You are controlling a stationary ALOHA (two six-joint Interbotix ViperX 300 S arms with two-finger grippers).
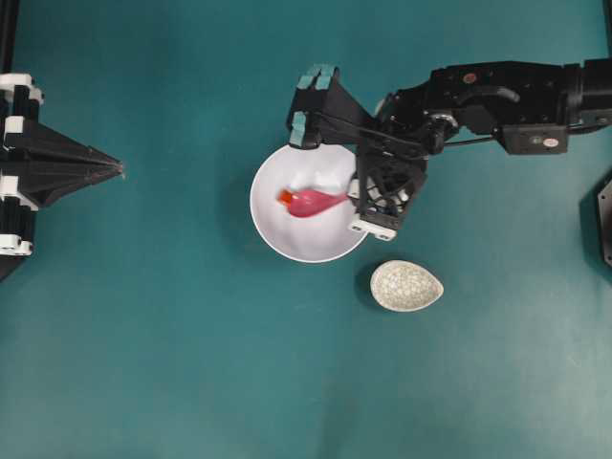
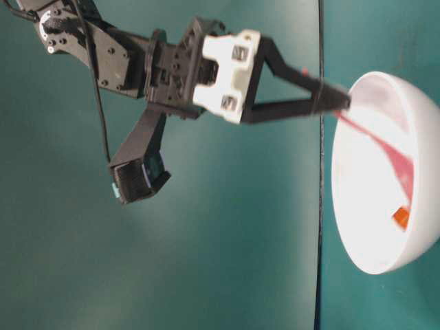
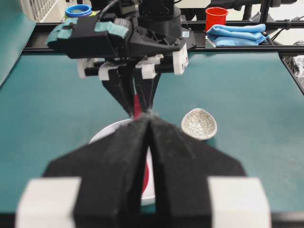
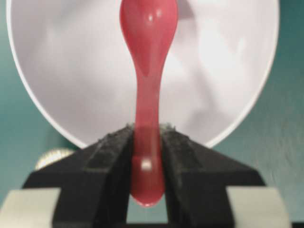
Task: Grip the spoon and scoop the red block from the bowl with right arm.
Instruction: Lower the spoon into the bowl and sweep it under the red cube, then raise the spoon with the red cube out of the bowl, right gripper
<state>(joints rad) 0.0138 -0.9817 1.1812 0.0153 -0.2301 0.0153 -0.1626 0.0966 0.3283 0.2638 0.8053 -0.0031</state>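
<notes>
Now spoon (image 4: 147,95) handle clamped between right jaws, scoop in bowl (image 1: 273,229) touching red block (image 1: 285,197); left jaws together

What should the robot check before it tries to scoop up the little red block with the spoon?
1. Spoon gripped: ok, the right gripper is shut on its handle.
2. Scoop inside the bowl: ok.
3. Red block in the bowl: ok, it sits at the scoop's tip.
4. Block on the scoop: cannot tell; it looks beside the tip, not on it.
5. Left gripper out of the way: ok, shut and far from the bowl.
6. Small speckled dish clear of the bowl: ok, apart.
</notes>
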